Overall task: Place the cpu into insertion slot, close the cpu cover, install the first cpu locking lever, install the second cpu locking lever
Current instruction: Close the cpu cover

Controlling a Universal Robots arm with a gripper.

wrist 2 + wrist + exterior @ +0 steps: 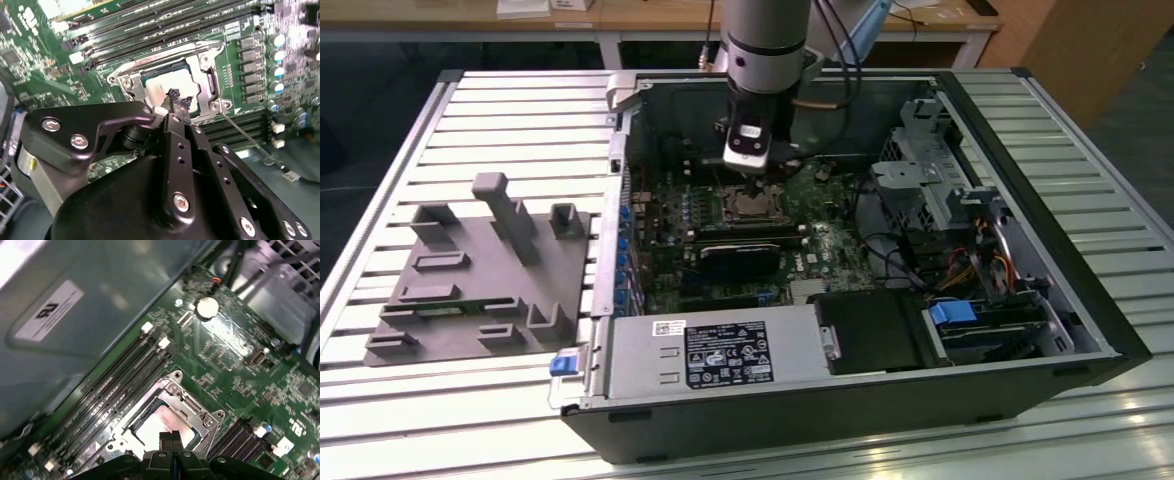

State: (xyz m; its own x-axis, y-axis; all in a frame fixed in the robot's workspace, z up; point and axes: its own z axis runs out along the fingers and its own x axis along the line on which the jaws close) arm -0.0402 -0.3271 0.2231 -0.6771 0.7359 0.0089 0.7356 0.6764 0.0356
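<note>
Evidently the cpu was lying flat in the insertion slot, near the middle of the green board and toward the far wall of the computer case. The cpu cover looked folded down around it, its cut-out leaving the silvery top bare. My gripper hung right over that top, its two fingers pressed together with nothing between them that I could see. Whether the tips touched the metal I couldn't say.

A thin metal rod ran out from one corner of the slot across the memory slots. I took it for a locking lever not yet latched, though the angle was poor.

I judged the chip light, stiff and thin, slick on top and easily damaged underneath. It would be best taken by two opposite edges, never by the face.

The case held the board, a grey power supply along its near wall and a drive cage toward the exterior view's right. A grey fixture block sat on the slatted table beside the case, at the exterior view's left.
</note>
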